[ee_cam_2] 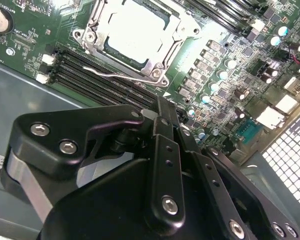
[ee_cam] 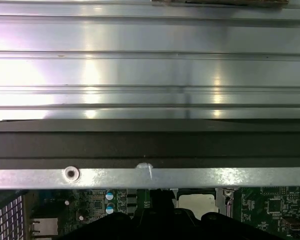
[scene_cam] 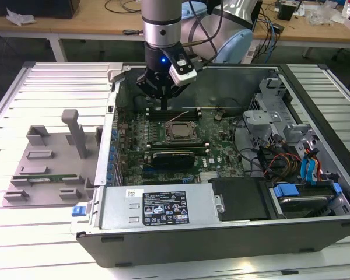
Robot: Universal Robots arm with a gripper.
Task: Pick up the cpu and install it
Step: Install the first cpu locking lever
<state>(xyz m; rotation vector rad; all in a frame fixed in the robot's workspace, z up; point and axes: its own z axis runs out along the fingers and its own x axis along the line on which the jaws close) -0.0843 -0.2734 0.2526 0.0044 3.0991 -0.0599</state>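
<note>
One arm, one gripper point(scene_cam: 164, 107), hanging inside one open computer case point(scene_cam: 221, 233) that lies on a ribbed metal tabletop point(scene_cam: 52, 87). Fingers point(ee_cam_2: 162, 150) pressed together into a single narrow black stem, clenched on nothing visible; their tips sit above the motherboard point(scene_cam: 221, 146) near the case's far wall, just beyond the socket.

One cpu point(scene_cam: 179, 132) counted: silver-grey square, seated flat in the socket near the board's middle, framed by a metal retention bracket. In the second wrist view the cpu point(ee_cam_2: 132, 30) is washed pale by glare, and one thin wire lever point(ee_cam_2: 117, 74) stands raised off the bracket. In the first wrist view only a pale patch of the cpu point(ee_cam: 197, 202) peeks out above the dark gripper body.

Two groups of black memory slots flank the socket; in the second wrist view one group point(ee_cam_2: 90, 75) shows four parallel slots, partly cut off by the gripper's housing. One dark card point(scene_cam: 174, 157) stands on the board's near side. One grey fixture plate point(scene_cam: 46, 169) rests on the tabletop outside the case, toward the tabletop's edge at the exterior view's left, carrying one upright post and one long green stick point(scene_cam: 46, 179). One labelled metal box point(scene_cam: 163, 207) sits along the case's near wall. Cables and drive bays crowd the case's end at the exterior view's right; individual count hard to make out.
</note>
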